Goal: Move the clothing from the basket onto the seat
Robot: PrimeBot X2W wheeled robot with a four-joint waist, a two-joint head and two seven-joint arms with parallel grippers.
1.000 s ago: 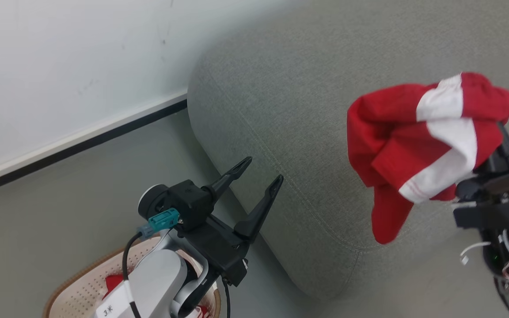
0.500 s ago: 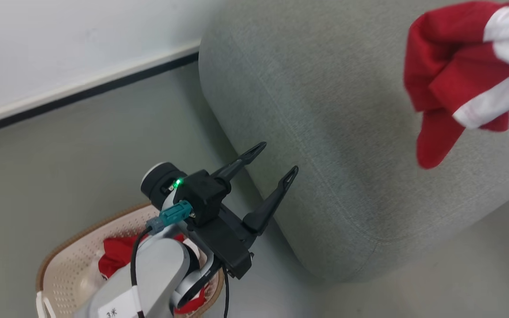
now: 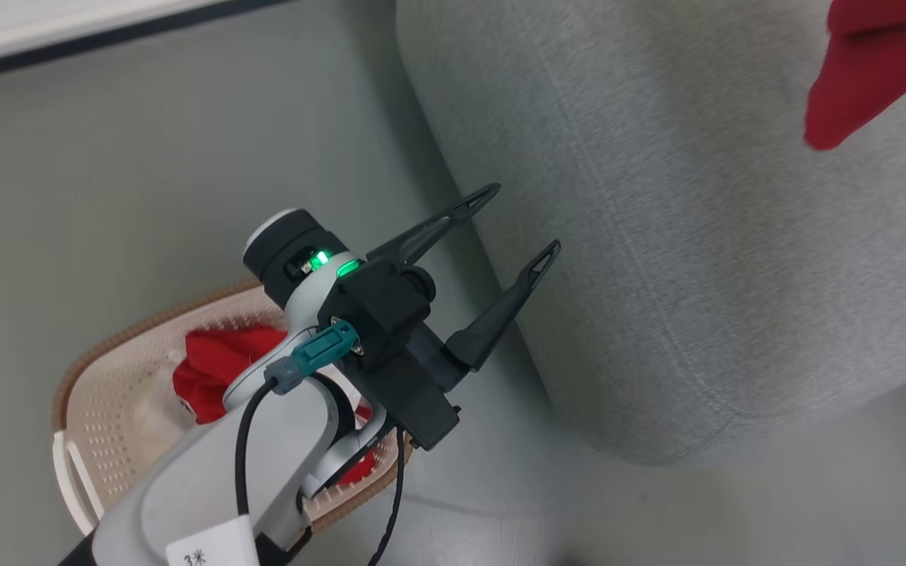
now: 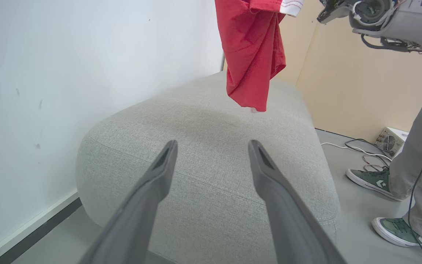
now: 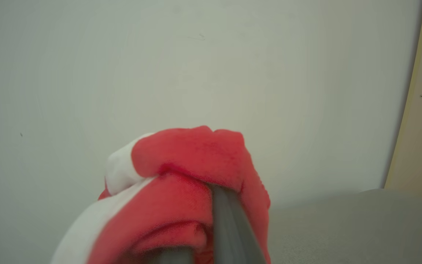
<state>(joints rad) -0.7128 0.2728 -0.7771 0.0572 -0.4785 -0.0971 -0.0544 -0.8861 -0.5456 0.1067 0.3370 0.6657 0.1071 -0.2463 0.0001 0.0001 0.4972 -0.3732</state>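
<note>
Here the seat (image 4: 211, 205) is seen as the largest thing, to the right and far, with the basket (image 3: 107, 409) set on the floor at the near left. One red garment (image 4: 251, 55) is hung above the seat, its long axis vertical. It is pinched by the right pincer (image 5: 203, 220), so a straight lowering is judged enough. More clothing (image 3: 213, 369) is found in the basket, below and behind the left pincer (image 3: 524, 217), which is spread, empty and pointed at the seat.
</note>
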